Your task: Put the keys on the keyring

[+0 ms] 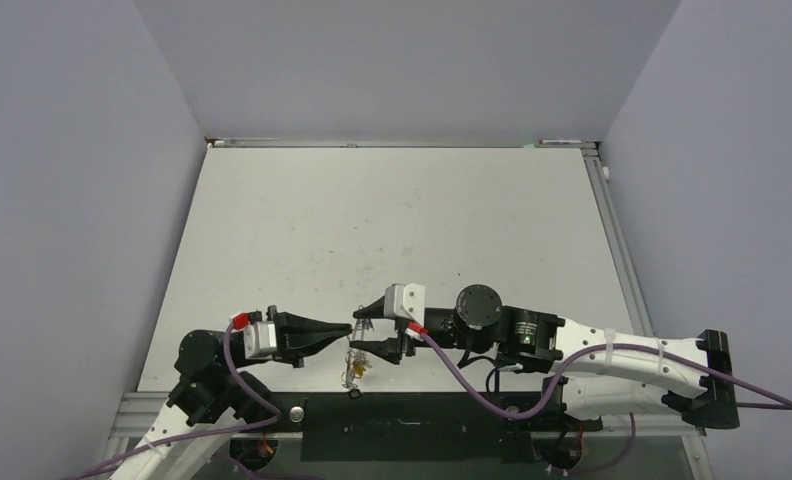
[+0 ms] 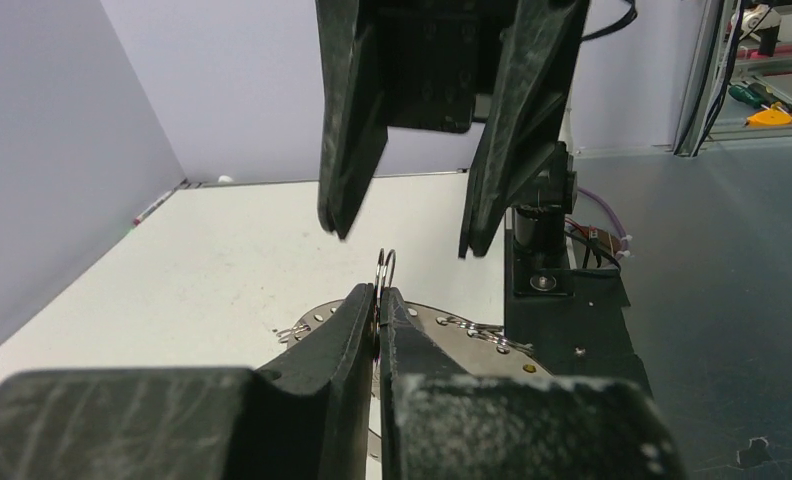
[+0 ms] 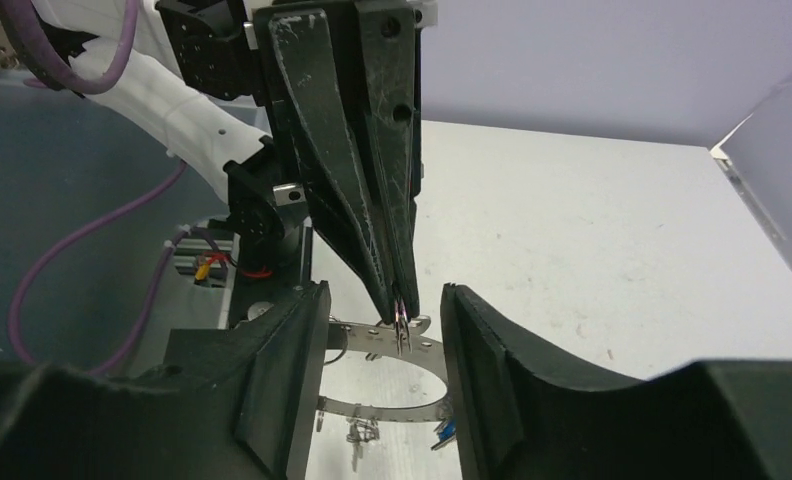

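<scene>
Well, the left gripper (image 1: 349, 328) has its fingers pressed together on a small wire loop (image 2: 386, 262) at the rim of the keyring (image 3: 384, 408), held up over the table's (image 1: 372, 220) near edge. The right gripper (image 1: 360, 331) stands parted, one finger either side. The keys (image 1: 353, 372) dangle lengthwise, pointing straight down.

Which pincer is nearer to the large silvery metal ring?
Left. The left pincer is shut on a small wire loop of the large silvery metal ring; the right pincer stands open, fingers either side of that loop.
</scene>
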Tool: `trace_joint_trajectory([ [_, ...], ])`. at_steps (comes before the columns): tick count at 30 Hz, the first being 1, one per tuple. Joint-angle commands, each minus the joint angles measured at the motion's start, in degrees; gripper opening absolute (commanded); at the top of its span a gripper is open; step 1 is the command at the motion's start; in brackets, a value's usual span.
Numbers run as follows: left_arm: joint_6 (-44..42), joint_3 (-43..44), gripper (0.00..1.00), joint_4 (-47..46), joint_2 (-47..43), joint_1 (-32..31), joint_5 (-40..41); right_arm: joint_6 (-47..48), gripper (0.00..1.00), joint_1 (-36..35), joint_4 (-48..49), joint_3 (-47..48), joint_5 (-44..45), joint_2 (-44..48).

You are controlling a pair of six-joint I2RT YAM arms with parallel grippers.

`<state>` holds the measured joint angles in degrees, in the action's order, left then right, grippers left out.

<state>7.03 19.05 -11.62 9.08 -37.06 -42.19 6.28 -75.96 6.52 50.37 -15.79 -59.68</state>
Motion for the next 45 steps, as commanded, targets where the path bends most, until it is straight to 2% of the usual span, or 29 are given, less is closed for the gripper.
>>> trace_joint_trajectory([
  [1,-1.66,2.91,0.00,0.82,0.85,0.23,1.77,1.12,0.51,-0.67,-5.80,5.85,1.74,0.50],
  [4,-1.75,2.92,0.00,0.98,0.81,0.23,1.81,2.36,0.57,-0.67,-13.03,9.79,3.29,0.30],
  [11,-1.93,2.93,0.00,1.07,1.03,0.23,1.43,5.57,0.60,-0.63,-27.72,20.43,4.72,-4.40],
  [14,-2.02,2.92,0.00,1.07,1.18,0.24,1.40,6.97,0.58,-0.62,-35.05,25.40,4.44,-7.62],
  [19,-2.11,2.84,0.00,1.07,1.72,0.15,1.20,9.42,0.50,-0.60,-43.62,31.29,3.66,-12.93],
  [24,-2.18,2.76,0.00,1.03,1.66,0.14,1.24,10.82,0.40,-0.65,-46.07,33.55,4.28,-14.99],
  [29,-2.02,2.75,0.00,0.90,1.66,0.14,0.98,11.11,0.35,-0.68,-45.95,34.19,4.80,-15.70],
  [37,-2.02,2.66,0.00,0.98,1.47,0.06,1.02,11.09,0.33,-0.67,-44.91,34.62,4.81,-16.95],
  [45,-2.02,2.66,0.00,0.98,1.38,0.10,1.12,11.38,0.25,-0.66,-43.79,34.60,4.54,-17.88],
])
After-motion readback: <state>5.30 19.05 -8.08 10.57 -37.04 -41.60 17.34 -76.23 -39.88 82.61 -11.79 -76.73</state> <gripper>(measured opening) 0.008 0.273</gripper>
